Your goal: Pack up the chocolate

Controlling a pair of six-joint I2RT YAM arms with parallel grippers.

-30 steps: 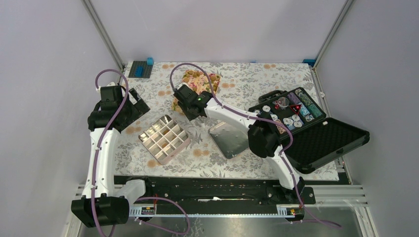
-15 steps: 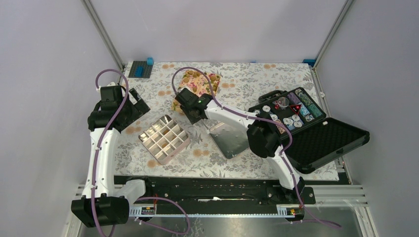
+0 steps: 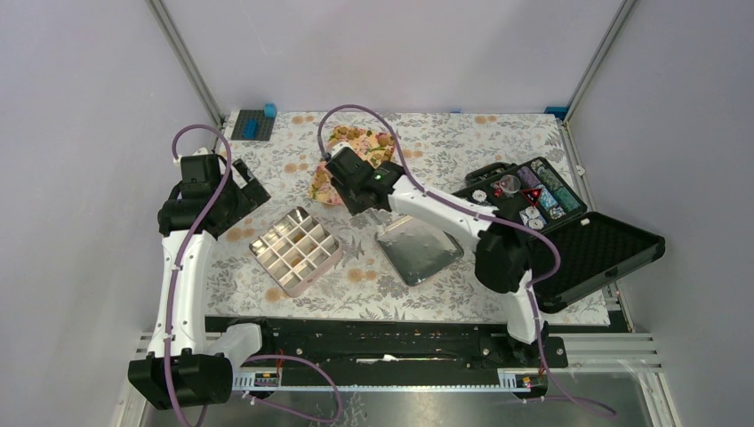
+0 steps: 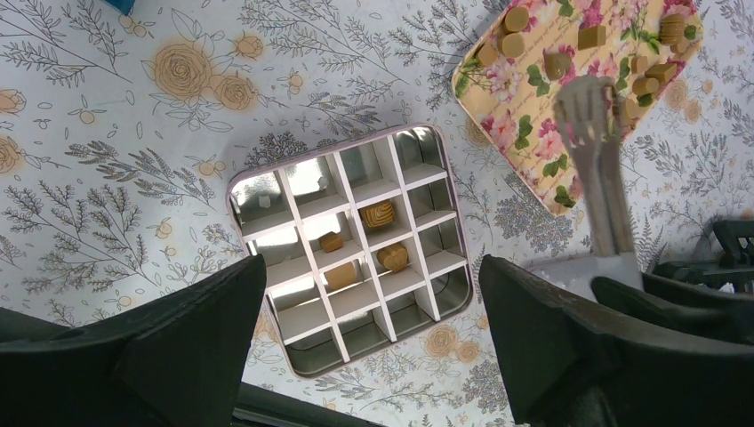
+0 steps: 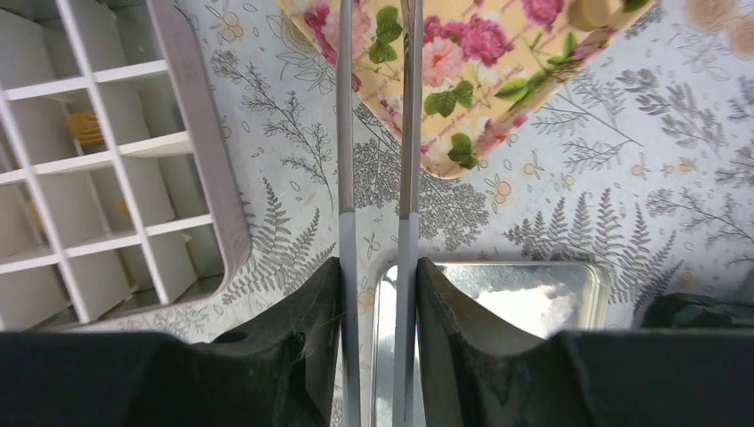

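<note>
Several golden-brown chocolate lumps lie on the floral tray; several more sit in cells of the divided tin. My right gripper is shut on metal tongs, whose two blades reach out over the tray's near corner. In the left wrist view the tongs' scalloped head hangs among the lumps on the tray; whether it holds one I cannot tell. My left gripper is open and empty above the tin's back left side. From above, the tin sits between the arms.
The tin's shiny lid lies right of the tin, under the right forearm. An open black case with striped chips stands at the right. Blue blocks sit at the back left corner.
The right arm has risen a little, keeping the tongs by the near corner of the floral tray. The left arm has not moved.
</note>
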